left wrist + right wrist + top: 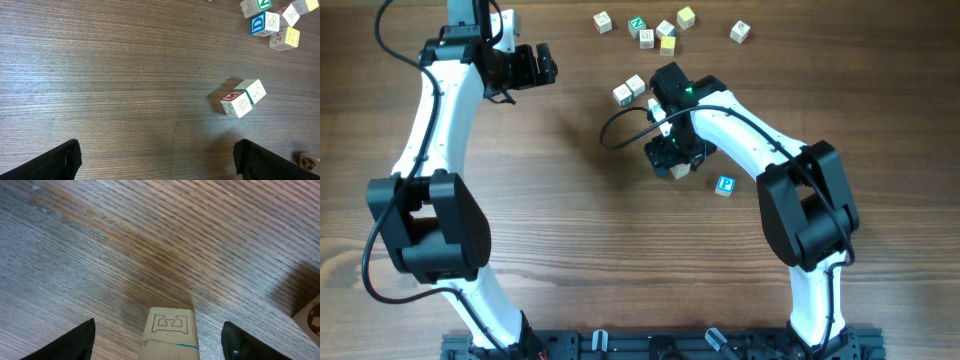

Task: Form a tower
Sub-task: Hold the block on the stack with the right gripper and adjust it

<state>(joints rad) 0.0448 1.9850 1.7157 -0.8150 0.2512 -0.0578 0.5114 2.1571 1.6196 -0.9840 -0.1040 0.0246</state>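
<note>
Standing between the wide-open, empty right fingers (80, 347), the tower (169, 332) may be knocked over if it is brushed by either one.

Desk (570, 250) far edge: cluster of cubes (660, 30).
Desk middle: pair of cubes (629, 91), touching, just left of the right hand (672, 155).
Inside right hand: tower (169, 332), touching neither finger.
Right of tower: single cube (724, 185), near.

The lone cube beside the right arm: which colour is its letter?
White. The cube shows best in the overhead view.
</note>
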